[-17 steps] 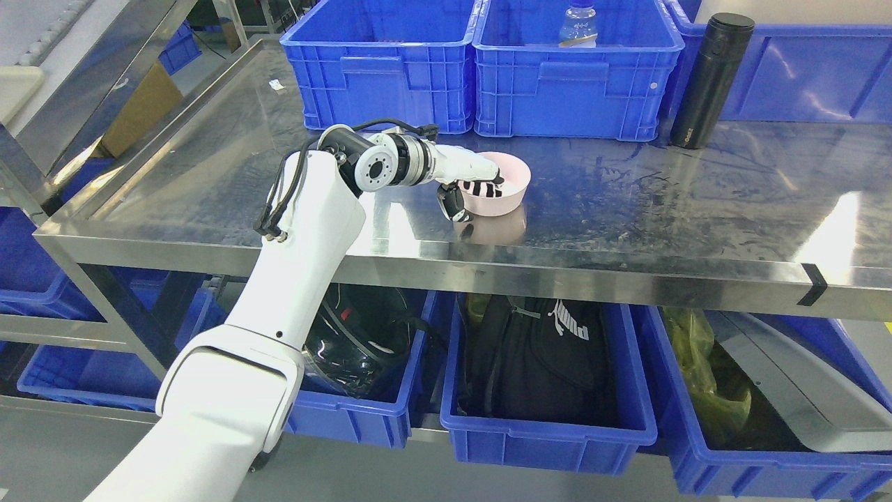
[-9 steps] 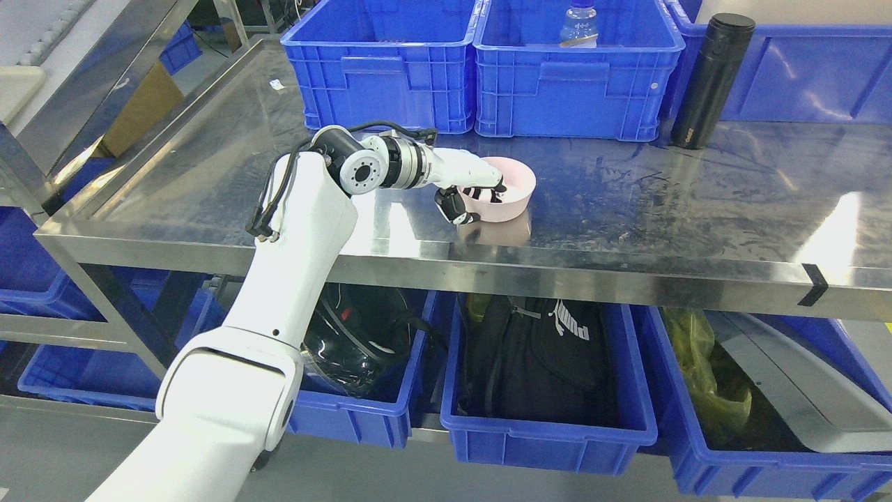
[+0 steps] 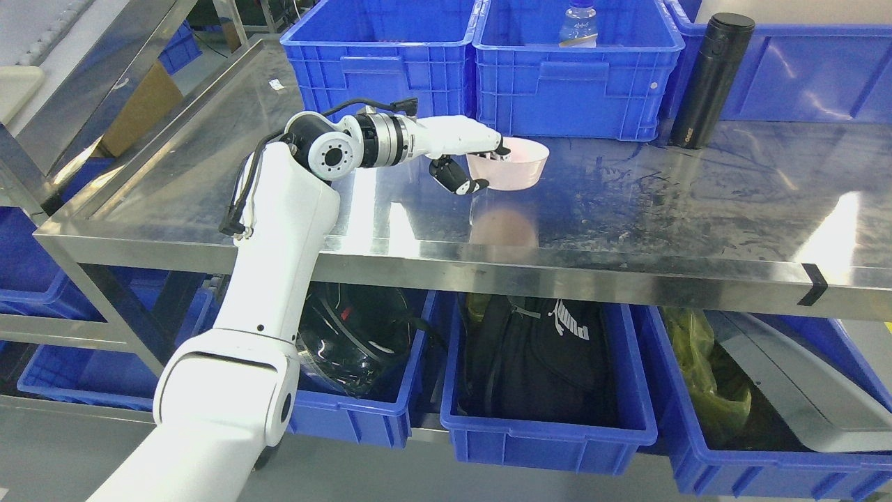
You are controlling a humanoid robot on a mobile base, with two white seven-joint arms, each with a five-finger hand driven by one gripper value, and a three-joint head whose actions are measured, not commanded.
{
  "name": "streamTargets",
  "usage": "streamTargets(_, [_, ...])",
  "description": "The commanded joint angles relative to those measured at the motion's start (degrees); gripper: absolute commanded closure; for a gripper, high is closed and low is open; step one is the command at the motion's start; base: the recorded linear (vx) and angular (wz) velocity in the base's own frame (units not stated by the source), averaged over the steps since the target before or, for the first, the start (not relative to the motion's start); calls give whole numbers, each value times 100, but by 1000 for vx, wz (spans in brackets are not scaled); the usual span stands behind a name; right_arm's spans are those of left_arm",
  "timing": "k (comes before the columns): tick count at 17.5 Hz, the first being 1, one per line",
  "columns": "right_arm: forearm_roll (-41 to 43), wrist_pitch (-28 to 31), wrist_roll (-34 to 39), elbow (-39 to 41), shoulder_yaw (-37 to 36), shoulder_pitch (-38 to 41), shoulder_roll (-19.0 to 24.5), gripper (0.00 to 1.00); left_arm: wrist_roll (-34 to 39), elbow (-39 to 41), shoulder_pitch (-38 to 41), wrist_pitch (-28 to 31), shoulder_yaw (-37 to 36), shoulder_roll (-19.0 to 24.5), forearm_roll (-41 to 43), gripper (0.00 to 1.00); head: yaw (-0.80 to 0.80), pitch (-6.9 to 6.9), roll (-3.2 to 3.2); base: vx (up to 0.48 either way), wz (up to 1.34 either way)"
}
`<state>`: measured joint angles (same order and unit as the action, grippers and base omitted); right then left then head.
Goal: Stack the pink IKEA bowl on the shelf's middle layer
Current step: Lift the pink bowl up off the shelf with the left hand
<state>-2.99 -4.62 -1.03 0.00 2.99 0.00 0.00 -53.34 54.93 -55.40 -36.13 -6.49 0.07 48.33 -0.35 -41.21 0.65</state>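
A pink bowl (image 3: 512, 167) hangs a little above the steel shelf top (image 3: 627, 202), its pale reflection on the metal below it. My left hand (image 3: 481, 164) is shut on the bowl's near-left rim, fingers over the edge into the bowl and the thumb under its outer wall. The white left arm comes up from the lower left. The right arm does not show.
Blue crates (image 3: 380, 63) (image 3: 575, 70) stand along the back of the shelf, one with a water bottle (image 3: 577, 24) in it. A tall black flask (image 3: 711, 80) stands at the back right. Below are blue bins with a helmet (image 3: 355, 338) and a black bag (image 3: 543, 355).
The left hand has lifted the pink bowl off the shelf surface and carried it up and slightly to the right, toward the back crates.
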Motion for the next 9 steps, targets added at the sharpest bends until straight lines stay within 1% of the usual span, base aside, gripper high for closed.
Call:
streamTargets(1, [0,-4,-3,100,0,26,-100,0,-203,1780,204,-8,561,93,-684,100,0,0,0,0,0])
streamTargets(3, [0,-4,-3,100,0,17,-100,0,-256,2404,396,-43,561,93,-719,99,0,0,0,0,0])
streamTargets(4, [0,-4,-3,100,0,26,-100,0,-256,2643,598,-43,578,93,-946,100,0,0,0,0,0])
streamTargets(7, [0,-4,-3,100,0,17,-100,0,-203,2847,933,-43,649,93,-1132,100,0,0,0,0,0])
streamTargets(9, [0,-4,-3,100,0,26,-100,0,-195,2848,934,-43,640,93,-1132,100,0,0,0,0,0])
